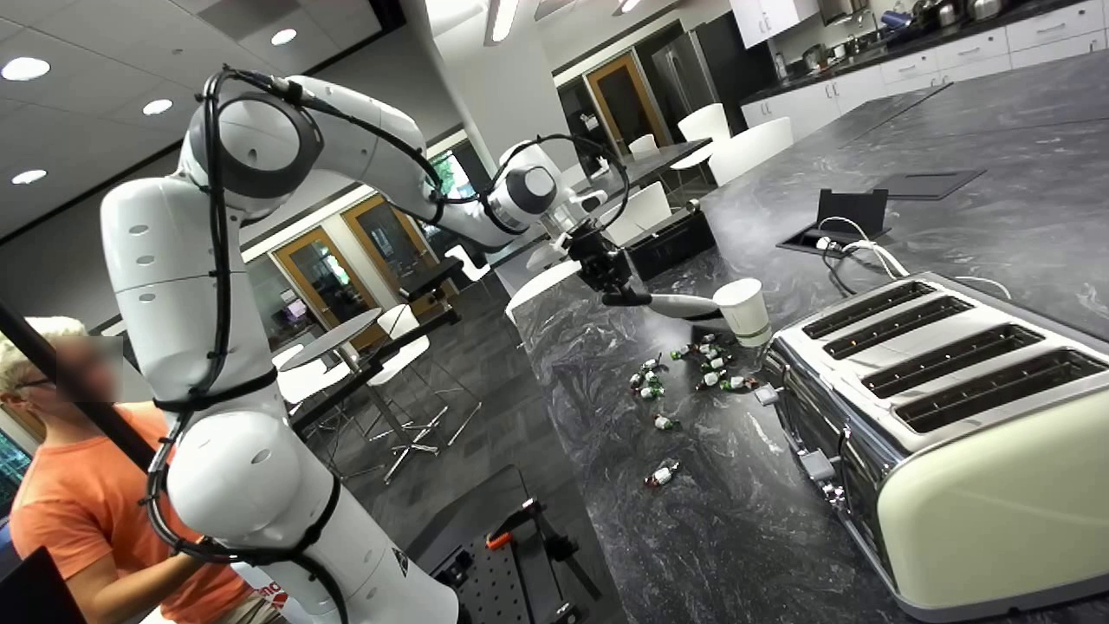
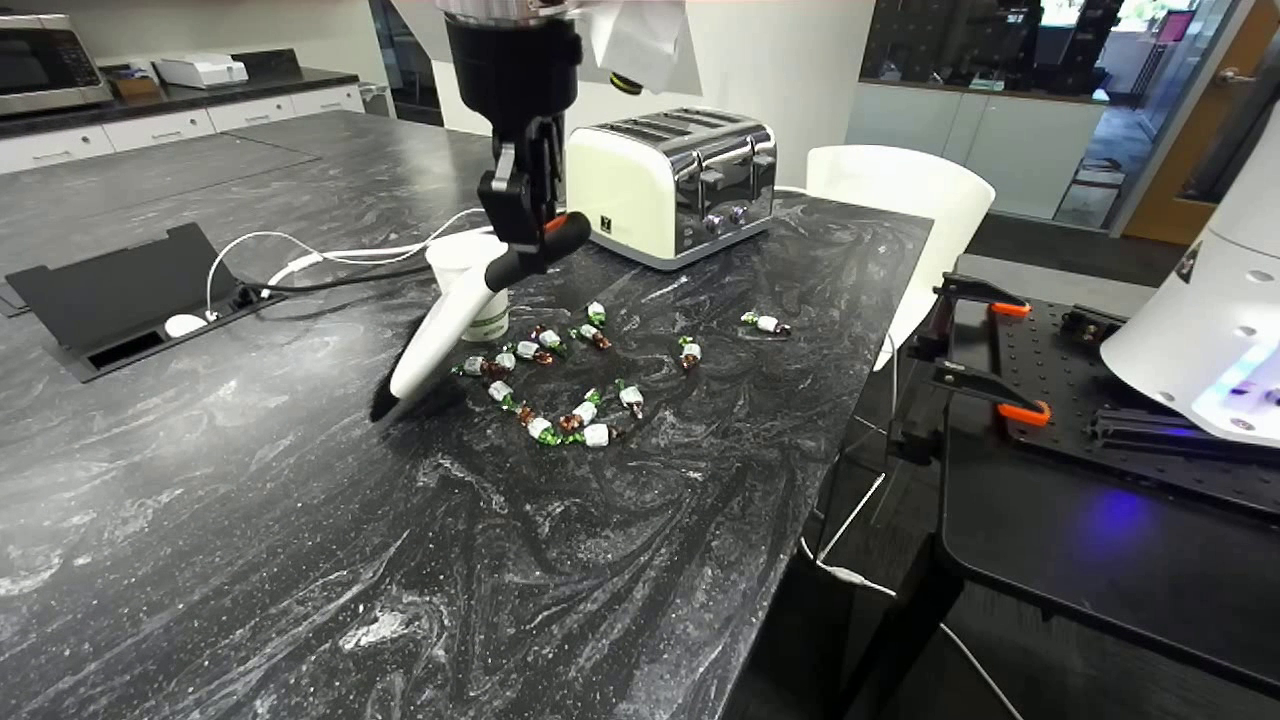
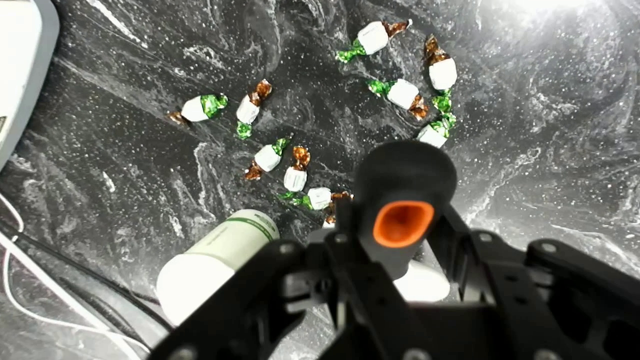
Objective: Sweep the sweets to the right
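Note:
My gripper [image 2: 528, 238] is shut on the black handle of a brush with a white body [image 2: 447, 325]. The brush [image 1: 684, 306] tilts down, its dark bristles close to the counter; I cannot tell if they touch. In the wrist view the gripper [image 3: 397, 220] hides most of the brush [image 3: 422, 284]. Several wrapped sweets [image 2: 541, 430], white with green and brown ends, lie scattered beside the brush. They also show in the wrist view [image 3: 373, 38], where some are partly hidden by the handle. A lone sweet [image 1: 664, 474] lies apart, nearer the toaster's front.
A white paper cup [image 2: 488, 318] stands right beside the brush and the sweets; it also shows in the wrist view [image 3: 235, 245]. A cream and chrome toaster [image 1: 979, 520] stands on the dark counter [image 2: 560, 560]. An open socket box [image 2: 120, 290] with cables is near the cup.

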Motion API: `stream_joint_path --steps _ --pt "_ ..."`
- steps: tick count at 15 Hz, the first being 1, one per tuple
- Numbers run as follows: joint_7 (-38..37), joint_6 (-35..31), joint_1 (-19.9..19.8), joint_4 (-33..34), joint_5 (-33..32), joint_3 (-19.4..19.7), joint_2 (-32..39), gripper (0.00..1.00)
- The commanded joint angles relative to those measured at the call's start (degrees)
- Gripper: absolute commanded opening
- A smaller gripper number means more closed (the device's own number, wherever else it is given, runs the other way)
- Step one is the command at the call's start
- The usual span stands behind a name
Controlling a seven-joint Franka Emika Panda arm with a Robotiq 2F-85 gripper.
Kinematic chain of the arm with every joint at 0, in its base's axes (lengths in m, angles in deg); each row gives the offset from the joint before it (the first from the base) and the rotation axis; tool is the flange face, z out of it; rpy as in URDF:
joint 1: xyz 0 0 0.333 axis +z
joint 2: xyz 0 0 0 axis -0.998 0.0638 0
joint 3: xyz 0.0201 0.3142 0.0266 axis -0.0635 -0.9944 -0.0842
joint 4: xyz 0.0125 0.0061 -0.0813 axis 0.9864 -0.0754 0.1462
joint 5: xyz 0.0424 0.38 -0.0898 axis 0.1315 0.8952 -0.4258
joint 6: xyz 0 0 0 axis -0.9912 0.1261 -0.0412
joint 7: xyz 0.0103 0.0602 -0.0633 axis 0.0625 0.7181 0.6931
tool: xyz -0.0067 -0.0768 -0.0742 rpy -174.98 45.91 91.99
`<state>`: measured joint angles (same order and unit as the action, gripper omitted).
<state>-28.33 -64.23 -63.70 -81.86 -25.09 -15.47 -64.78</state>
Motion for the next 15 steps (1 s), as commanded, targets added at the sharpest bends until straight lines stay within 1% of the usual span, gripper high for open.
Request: stream_joint_path --steps 1,3,9,13,15 --pt "6.5 3.0 -2.4 3.2 3.8 -1.5 1.9 0.15" --pt "8.5 4.0 -2.8 3.0 5.3 -1.6 2.0 0.15" --pt "8.2 8.4 -2.9 -1.6 5.2 -1.6 -2.2 0.15" --pt "9.4 9.4 -4.4 -5.3 6.6 -2.0 -4.8 0.15" --pt "11.2 10.1 -5.6 -7.3 8.2 -2.1 -5.7 0.15"
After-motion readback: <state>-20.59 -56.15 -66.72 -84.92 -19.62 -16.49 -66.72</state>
